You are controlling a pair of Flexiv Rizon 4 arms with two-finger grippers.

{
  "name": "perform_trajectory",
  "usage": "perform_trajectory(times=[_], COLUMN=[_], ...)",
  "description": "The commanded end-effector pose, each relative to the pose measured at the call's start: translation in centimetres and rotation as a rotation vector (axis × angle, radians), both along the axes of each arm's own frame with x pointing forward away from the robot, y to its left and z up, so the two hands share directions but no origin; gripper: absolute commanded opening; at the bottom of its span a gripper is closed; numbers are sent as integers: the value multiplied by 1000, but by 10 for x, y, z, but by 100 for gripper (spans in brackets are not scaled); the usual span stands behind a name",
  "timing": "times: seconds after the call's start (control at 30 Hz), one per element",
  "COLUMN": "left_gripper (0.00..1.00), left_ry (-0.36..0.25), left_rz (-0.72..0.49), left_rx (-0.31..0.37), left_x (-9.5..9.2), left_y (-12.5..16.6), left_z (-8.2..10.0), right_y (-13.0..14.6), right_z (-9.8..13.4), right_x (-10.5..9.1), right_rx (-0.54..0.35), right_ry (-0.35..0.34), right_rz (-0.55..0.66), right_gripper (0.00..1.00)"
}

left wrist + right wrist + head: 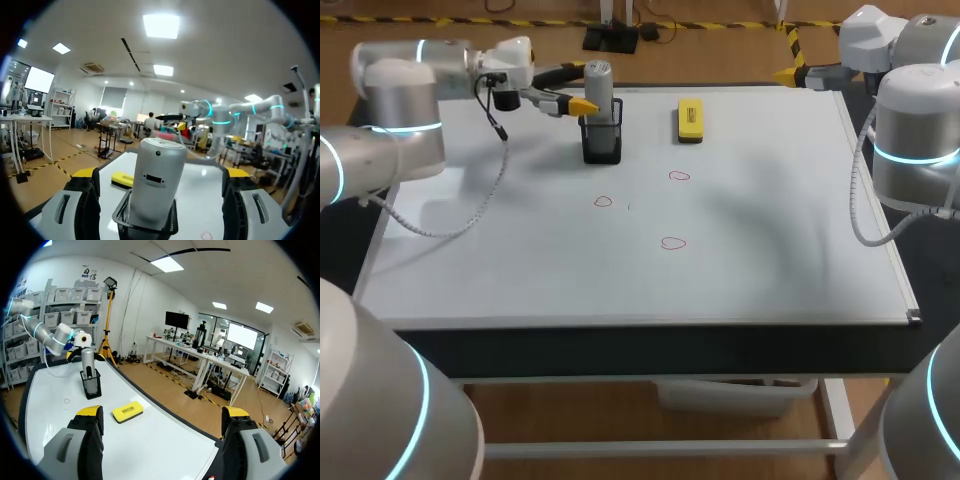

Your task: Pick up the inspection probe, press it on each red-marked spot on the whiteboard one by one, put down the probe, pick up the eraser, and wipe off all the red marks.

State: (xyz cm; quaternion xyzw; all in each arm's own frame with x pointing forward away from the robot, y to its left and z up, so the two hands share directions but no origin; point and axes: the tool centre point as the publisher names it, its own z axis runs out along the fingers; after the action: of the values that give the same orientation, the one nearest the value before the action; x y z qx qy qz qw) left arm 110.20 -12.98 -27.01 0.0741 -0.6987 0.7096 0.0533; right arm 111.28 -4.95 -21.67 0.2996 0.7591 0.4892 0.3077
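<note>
Presently, item one: the inspection probe (598, 85), a silver cylinder standing upright in the black mesh holder (601, 143), long axis vertical, upper part clear above the holder's rim. Item two: my left jaws, released, level with that exposed part directly above the holder. In the left wrist view the probe stands midway between my yellow fingertips (85, 173), with a gap on each side, so neither finger touches it. Item three: my right jaws, released and empty, well apart from the holder, which lies far ahead of them. My left arm (405, 95) is plainly the nearer one. Item four: the yellow eraser (690, 119), lying flat beside the holder on my right arm's side, not touching it. Item five: three red marks (603, 201), small rings drawn on the whiteboard (770, 200) that covers the worktop, all on my side of the holder and apart from it. The nearest ring sits just in front of the holder; the other two lie further toward my right. Judgement: the probe pick-up is not yet done. The coming move turns on closing my left jaws squarely across the cylinder's width, then drawing it straight up along its axis. Any tilt would likely catch the mesh and drag the holder along.
</note>
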Motion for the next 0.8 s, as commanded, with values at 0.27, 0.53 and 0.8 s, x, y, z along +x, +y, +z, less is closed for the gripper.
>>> perform_trajectory(times=[0.27,0.53,0.8], left_gripper=[100,100,100], left_ry=[1,-4,-3], left_rz=[-47,-54,-58], left_rx=[-16,-8,-12], left_x=[8,8,8], left_y=[-19,-24,-27], left_z=[-7,-9,-11], right_y=[0,0,0], right_z=[0,0,0], right_x=[1,1,1], right_rx=[-1,-1,-1], right_ry=[2,2,2], right_rz=[1,1,1], right_gripper=[100,100,100])
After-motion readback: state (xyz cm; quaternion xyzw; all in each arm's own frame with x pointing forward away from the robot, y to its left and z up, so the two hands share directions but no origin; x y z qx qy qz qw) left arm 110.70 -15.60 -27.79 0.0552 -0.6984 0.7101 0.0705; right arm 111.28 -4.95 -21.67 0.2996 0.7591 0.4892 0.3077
